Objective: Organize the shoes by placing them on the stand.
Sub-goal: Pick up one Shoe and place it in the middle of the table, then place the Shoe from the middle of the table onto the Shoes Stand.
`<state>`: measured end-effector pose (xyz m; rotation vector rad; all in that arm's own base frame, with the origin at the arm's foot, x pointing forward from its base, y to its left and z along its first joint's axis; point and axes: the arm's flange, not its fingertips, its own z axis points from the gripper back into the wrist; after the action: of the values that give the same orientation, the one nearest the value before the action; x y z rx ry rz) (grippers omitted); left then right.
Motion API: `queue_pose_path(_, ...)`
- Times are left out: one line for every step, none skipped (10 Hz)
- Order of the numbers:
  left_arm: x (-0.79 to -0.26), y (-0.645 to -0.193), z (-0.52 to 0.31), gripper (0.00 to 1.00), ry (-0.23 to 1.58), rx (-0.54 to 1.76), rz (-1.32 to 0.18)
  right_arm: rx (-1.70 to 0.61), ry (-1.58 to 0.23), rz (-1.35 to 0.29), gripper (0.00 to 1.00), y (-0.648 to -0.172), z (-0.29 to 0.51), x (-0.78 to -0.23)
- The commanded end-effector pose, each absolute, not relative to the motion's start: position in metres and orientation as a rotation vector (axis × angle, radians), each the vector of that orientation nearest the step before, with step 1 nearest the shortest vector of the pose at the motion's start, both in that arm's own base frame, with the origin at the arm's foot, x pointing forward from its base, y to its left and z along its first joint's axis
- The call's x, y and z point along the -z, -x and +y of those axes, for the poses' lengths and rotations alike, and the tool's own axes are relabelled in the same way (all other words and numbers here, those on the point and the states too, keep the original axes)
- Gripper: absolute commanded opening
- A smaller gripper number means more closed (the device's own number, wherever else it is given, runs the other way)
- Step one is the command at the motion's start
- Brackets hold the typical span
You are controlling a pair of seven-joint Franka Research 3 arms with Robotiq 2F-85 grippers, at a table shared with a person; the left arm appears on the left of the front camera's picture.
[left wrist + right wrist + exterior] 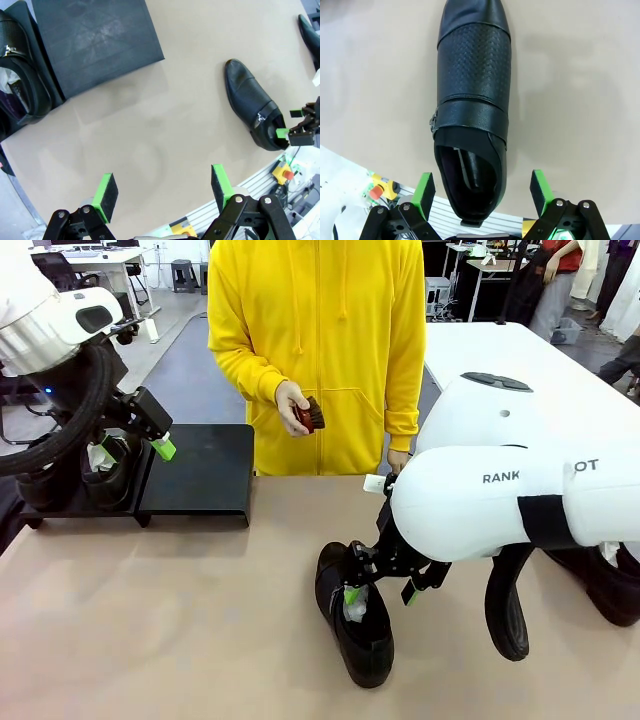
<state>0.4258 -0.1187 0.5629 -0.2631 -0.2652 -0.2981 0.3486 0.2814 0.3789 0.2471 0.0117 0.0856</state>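
Note:
One black shoe lies flat on the tan table, toe pointing away in the right wrist view. My right gripper stands open over its heel, a green pad on either side and neither pressing it. Another shoe lies at the right edge, partly behind my right arm. Two further black shoes sit on the left part of the low black stand. My left gripper hangs open and empty above the stand's left half.
A person in a yellow hoodie stands at the far side, holding a small brush in one hand. The stand's right platform is bare. A white table lies behind at the right. Bare tan tabletop spreads between the stand and the middle shoe.

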Motion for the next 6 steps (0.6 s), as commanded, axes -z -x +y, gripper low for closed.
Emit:
queue_pose_path(-0.5635, -0.4243, -0.1177, 0.96, 0.28, 0.296, -0.273, -0.079, -0.256, 0.008, 1.0, -0.3514, 0.2831, -0.3782)
queue_pose_path(-0.5635, -0.4243, -0.1177, 0.96, 0.28, 0.296, -0.273, -0.079, -0.256, 0.008, 1.0, -0.3514, 0.2831, -0.3782)
queue_pose_path(-0.5635, -0.4243, -0.1177, 0.96, 0.28, 0.296, -0.273, -0.079, -0.256, 0.008, 1.0, -0.3514, 0.2831, -0.3782)
queue_pose_path(-0.5635, -0.4243, -0.1177, 0.96, 0.28, 0.296, -0.273, -0.079, -0.256, 0.008, 1.0, -0.3514, 0.2831, -0.3782)
queue_pose_path(-0.5635, -0.4243, -0.1177, 0.96, 0.28, 0.296, -0.273, -0.079, -0.256, 0.008, 1.0, -0.3514, 0.2831, -0.3782)
queue_pose_path(-0.5635, -0.4243, -0.1177, 0.96, 0.28, 0.296, -0.273, -0.079, -0.256, 0.008, 1.0, -0.3514, 0.2831, -0.3782)
